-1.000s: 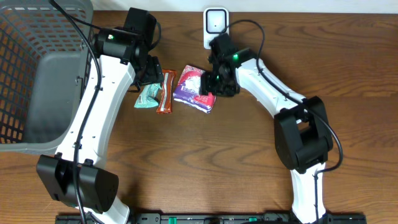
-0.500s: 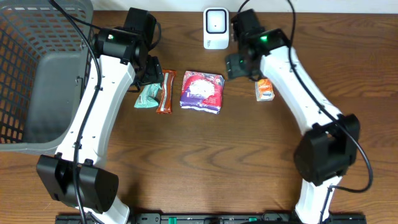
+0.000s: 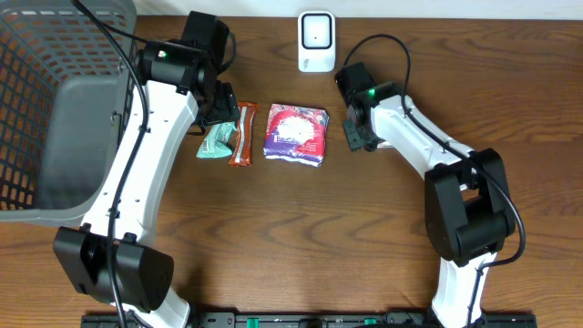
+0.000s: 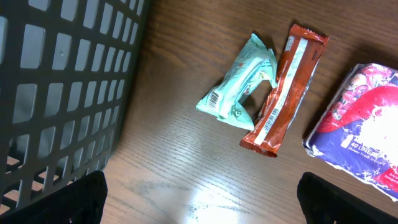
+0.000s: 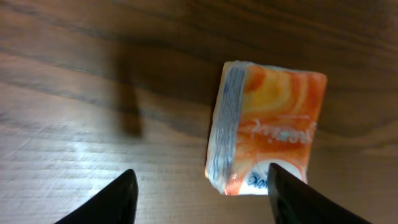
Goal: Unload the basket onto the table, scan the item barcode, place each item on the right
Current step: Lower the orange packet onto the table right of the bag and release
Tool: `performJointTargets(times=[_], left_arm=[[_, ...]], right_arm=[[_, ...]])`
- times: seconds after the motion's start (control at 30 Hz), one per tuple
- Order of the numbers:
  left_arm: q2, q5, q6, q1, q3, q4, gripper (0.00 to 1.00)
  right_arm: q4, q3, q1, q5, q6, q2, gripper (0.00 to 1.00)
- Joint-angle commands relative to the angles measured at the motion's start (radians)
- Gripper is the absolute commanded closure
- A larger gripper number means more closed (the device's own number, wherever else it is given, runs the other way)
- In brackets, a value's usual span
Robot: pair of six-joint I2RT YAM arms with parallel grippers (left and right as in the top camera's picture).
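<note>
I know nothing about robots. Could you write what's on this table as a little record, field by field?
Table: brown wood
Scanner: white, at the far edge, behind the items
Basket: grey mesh, on the left
Row of items: mint packet, red-brown bar, purple pack
Fourth item: orange pack, flat on the wood, shown only by the right wrist camera
Left gripper: open, holding nothing, near the mint packet
Right gripper: open, over the orange pack, not gripping it

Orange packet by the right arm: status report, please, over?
Left pincer open, empty. Right pincer open, poised over orange packet, lying flat. Scanner close by, path looks clear.
</note>
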Motion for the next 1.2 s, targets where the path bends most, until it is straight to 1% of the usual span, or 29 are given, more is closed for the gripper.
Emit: performJointTargets(times=[0.0, 0.03, 0.17, 0.23, 0.33, 0.4, 0.43, 0.47, 0.5, 0.53, 0.6, 0.67, 0.8, 0.9, 0.97, 1.0, 1.07, 1.1, 1.13, 1.17], left_arm=[[0.005, -0.005, -0.010, 0.000, 0.007, -0.004, 0.02], [0.005, -0.005, -0.010, 0.000, 0.007, -0.003, 0.02], [0.005, -0.005, -0.010, 0.000, 0.007, -0.004, 0.02], [0.005, -0.005, -0.010, 0.000, 0.007, -0.003, 0.02], [0.005, -0.005, -0.010, 0.000, 0.007, -0.004, 0.02], [0.005, -0.005, -0.010, 0.000, 0.007, -0.003, 0.02], [0.005, -0.005, -0.010, 0.000, 0.007, -0.003, 0.02], [0.005, -0.005, -0.010, 0.000, 0.007, -0.003, 0.02], [0.005, -0.005, -0.010, 0.000, 0.007, -0.003, 0.02], [0.005, -0.005, -0.010, 0.000, 0.007, -0.003, 0.02], [0.005, -0.005, -0.010, 0.000, 0.007, -0.003, 0.02], [0.005, -0.005, -0.010, 0.000, 0.007, -0.003, 0.02], [0.005, -0.005, -0.010, 0.000, 0.007, -0.003, 0.02], [0.005, -0.005, -0.010, 0.000, 0.007, -0.003, 0.02], [0.005, -0.005, -0.010, 0.000, 0.007, -0.003, 0.02], [0.005, -0.005, -0.010, 0.000, 0.007, -0.003, 0.02], [0.005, -0.005, -0.010, 0.000, 0.007, -0.003, 0.02], [0.005, -0.005, -0.010, 0.000, 0.007, -0.003, 0.02], [0.005, -0.005, -0.010, 0.000, 0.007, -0.003, 0.02], [0.005, -0.005, -0.010, 0.000, 0.007, -0.003, 0.02]], right_arm=[[0.071, -0.069, 0.004, 0.060, -0.027, -0.002, 0.40], [0.093, -0.087, 0.004, 0.062, -0.031, -0.002, 0.40], [0.149, -0.138, 0.000, 0.077, -0.031, -0.002, 0.45], [0.171, -0.154, -0.005, 0.077, -0.035, -0.002, 0.46], [0.209, -0.182, -0.010, 0.077, -0.093, -0.001, 0.46], [0.216, -0.191, -0.011, 0.075, -0.098, -0.001, 0.58], [0.214, -0.191, -0.011, 0.069, -0.098, -0.001, 0.69], [0.214, -0.191, -0.011, 0.053, -0.098, -0.001, 0.76], [0.213, -0.190, -0.012, 0.041, -0.098, -0.001, 0.86], [0.209, -0.185, -0.013, 0.033, -0.097, -0.001, 0.99], [0.190, -0.161, -0.020, 0.011, -0.072, -0.001, 0.99], [0.132, -0.101, -0.035, -0.061, -0.068, -0.001, 0.99], [-0.064, 0.132, -0.095, -0.377, -0.068, -0.001, 0.99], [-0.146, 0.251, -0.154, -0.632, -0.080, -0.001, 0.99], [-0.175, 0.278, -0.199, -0.796, -0.098, -0.001, 0.99], [-0.188, 0.276, -0.219, -0.833, -0.098, -0.001, 0.99], [-0.189, 0.251, -0.249, -0.839, -0.104, 0.005, 0.99], [-0.179, 0.231, -0.259, -0.827, -0.137, 0.006, 0.96], [-0.165, 0.211, -0.262, -0.798, -0.159, 0.007, 0.82], [-0.149, 0.188, -0.262, -0.734, -0.159, 0.007, 0.71]])
